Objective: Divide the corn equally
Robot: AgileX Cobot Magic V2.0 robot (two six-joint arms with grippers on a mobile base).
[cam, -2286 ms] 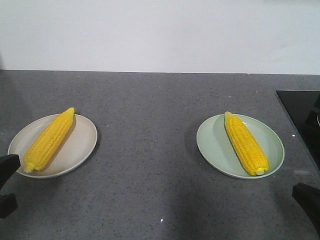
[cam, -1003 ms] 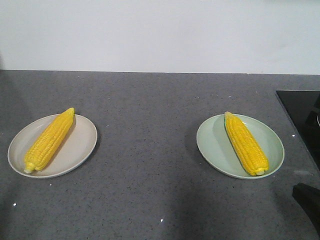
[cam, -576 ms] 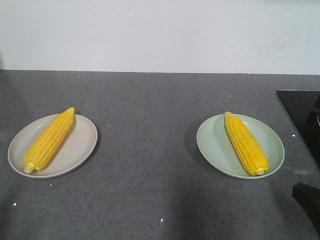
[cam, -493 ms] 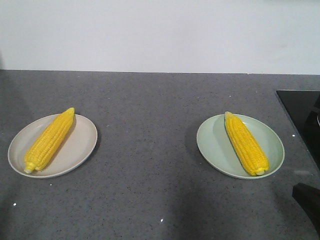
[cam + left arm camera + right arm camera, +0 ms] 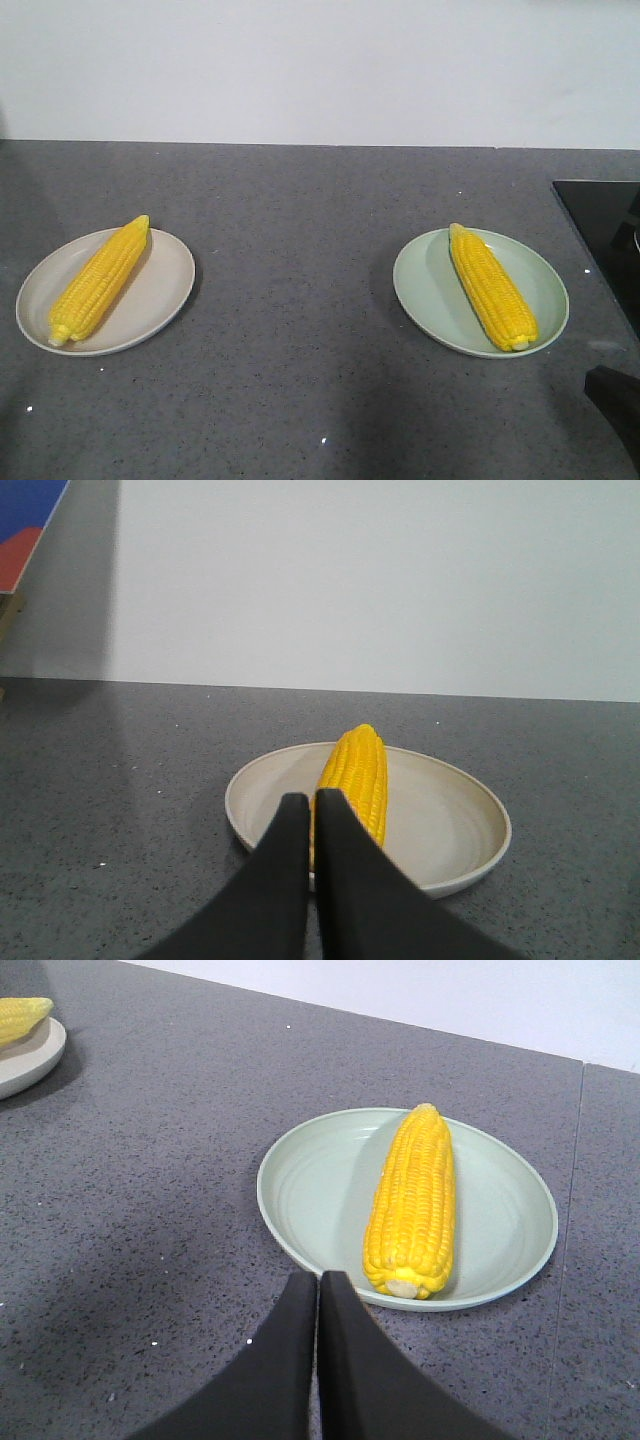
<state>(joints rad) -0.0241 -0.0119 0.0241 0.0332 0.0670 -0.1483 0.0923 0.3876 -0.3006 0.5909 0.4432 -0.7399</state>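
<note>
- Spanning the whole scene is a speckled grey counter (image 5: 300, 400), with a white wall (image 5: 320, 70) behind it and a black panel (image 5: 600, 230) at its right edge.
- Two plates sit well apart on it: a beige plate (image 5: 165, 285) at the left and a pale green plate (image 5: 425, 290) at the right.
- One yellow cob lies on each plate: the left corn (image 5: 98, 281) slants across the beige plate, tip to the far side; the right corn (image 5: 491, 286) slants across the green plate, tip also far.
- The left gripper (image 5: 312, 805) has its black fingers pressed together, drawn back well short of the beige plate's near rim, with the left corn directly beyond its tips.
- The right gripper (image 5: 318, 1282) is likewise pinched together on nothing, tips at the green plate's near rim, the right corn just to their right.
- Compared with 2.3 seconds ago, the left gripper has gone from the front view's lower left corner; corn and plates lie unchanged.
</note>
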